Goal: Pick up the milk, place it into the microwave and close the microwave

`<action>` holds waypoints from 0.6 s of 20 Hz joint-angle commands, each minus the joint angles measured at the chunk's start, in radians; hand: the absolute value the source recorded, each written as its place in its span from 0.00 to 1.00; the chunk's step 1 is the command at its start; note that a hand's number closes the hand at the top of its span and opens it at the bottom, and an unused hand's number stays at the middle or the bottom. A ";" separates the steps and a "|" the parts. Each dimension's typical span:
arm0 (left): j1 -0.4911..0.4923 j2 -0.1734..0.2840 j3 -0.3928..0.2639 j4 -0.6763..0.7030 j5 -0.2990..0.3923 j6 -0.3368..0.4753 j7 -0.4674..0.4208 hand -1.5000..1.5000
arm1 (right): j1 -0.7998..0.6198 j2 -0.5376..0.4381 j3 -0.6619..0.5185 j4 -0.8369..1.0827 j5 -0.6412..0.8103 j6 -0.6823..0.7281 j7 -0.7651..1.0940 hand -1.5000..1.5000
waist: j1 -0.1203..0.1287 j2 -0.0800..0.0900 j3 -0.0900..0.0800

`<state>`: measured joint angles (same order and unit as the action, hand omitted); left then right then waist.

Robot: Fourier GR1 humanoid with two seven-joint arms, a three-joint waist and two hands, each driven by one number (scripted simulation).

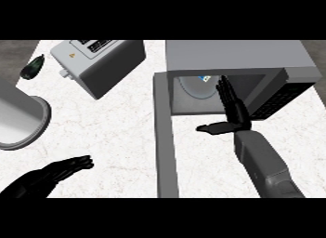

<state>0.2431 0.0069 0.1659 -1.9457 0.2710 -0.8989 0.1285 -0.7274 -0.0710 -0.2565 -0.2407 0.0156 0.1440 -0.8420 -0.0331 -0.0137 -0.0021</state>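
The grey microwave [237,53] stands at the back right. Its door [165,148] is swung open toward me along the cavity's left side. Inside, on the round glass plate [192,90], a small white and blue piece of the milk [206,78] shows; the rest is hidden by the cavity's roof. My right hand [234,109] is open, with straight fingers pointing into the cavity just right of the milk and the thumb spread to the left. I cannot tell whether the fingertips touch the milk. My left hand [52,175] rests open at the lower left.
A white toaster [100,65] sits at the back, left of the microwave. A dark oval vegetable [34,67] lies near the counter's back left edge. A tall grey cylinder [14,116] stands at the left. The microwave's dark control panel [282,97] is right of the cavity.
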 commanded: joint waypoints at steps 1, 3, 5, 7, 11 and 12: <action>0.000 -0.007 -0.043 0.014 -0.077 0.014 -0.071 1.00 | 0.133 0.016 0.037 -0.079 0.015 -0.026 -0.009 0.00 | -0.017 -0.009 -0.002; -0.068 -0.007 -0.027 0.070 -0.105 0.003 -0.061 1.00 | 0.232 -0.005 0.049 -0.102 0.019 0.001 -0.039 0.00 | -0.024 -0.004 -0.001; -0.098 -0.007 -0.053 0.069 -0.156 0.053 -0.064 1.00 | 0.293 0.001 0.079 -0.163 0.038 -0.016 -0.053 0.00 | -0.031 -0.006 -0.002; -0.142 -0.007 -0.066 0.122 -0.198 0.085 -0.073 1.00 | 0.339 -0.014 0.081 -0.217 0.026 0.004 -0.034 0.00 | -0.046 -0.007 -0.003; -0.172 -0.007 -0.162 0.181 -0.315 0.126 -0.109 1.00 | 0.507 0.015 0.098 -0.348 0.012 -0.006 -0.074 0.00 | -0.043 -0.003 -0.003; -0.179 0.004 -0.131 0.211 -0.333 0.079 -0.165 1.00 | 0.530 -0.057 0.075 -0.382 -0.017 0.057 -0.047 0.00 | -0.043 -0.002 -0.004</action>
<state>0.1103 0.0027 0.0578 -1.8012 0.0220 -0.8170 0.0234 -0.3183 -0.0821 -0.1787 -0.5179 0.0255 0.1489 -0.8874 -0.0692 -0.0177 -0.0049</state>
